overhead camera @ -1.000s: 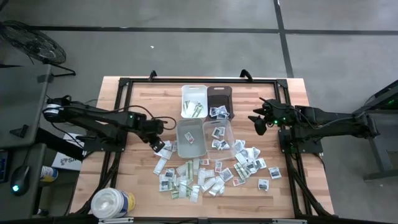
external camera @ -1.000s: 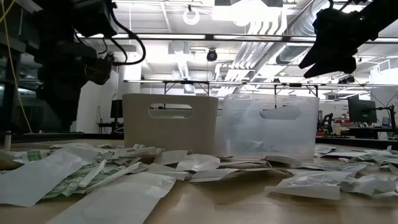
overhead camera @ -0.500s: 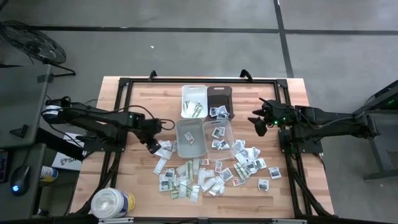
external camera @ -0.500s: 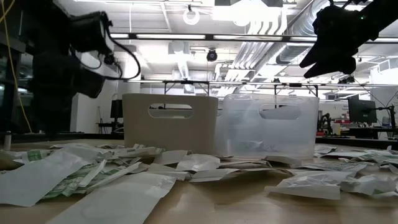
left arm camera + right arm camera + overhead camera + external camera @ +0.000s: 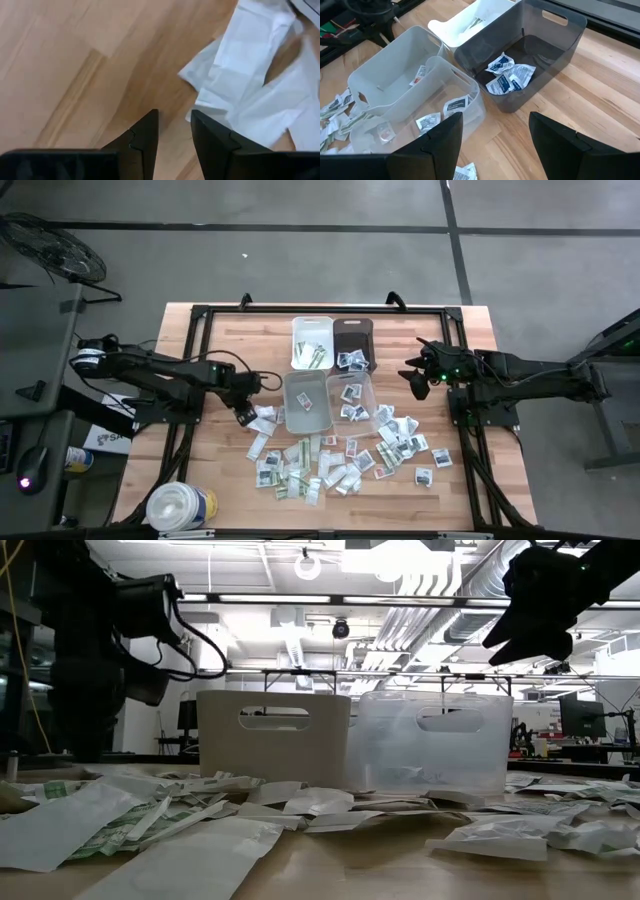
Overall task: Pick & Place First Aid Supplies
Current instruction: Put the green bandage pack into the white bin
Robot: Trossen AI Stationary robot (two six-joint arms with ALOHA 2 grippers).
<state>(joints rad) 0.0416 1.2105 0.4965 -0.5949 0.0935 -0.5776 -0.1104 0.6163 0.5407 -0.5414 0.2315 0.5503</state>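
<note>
First aid supplies (image 5: 340,460) mostly lie scattered on the table (image 5: 200,350) before four bins (image 5: 330,375) holding only a few, as my left gripper (image 5: 243,414), narrowly parted and empty, nears the pile and my right gripper (image 5: 413,374) hovers wide.

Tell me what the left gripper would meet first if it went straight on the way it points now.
Probably bare wood. In its wrist view the left gripper aims down at the table, its fingers slightly parted and empty, with a white packet just off to one side. How far above the wood it hangs is unclear.
</note>
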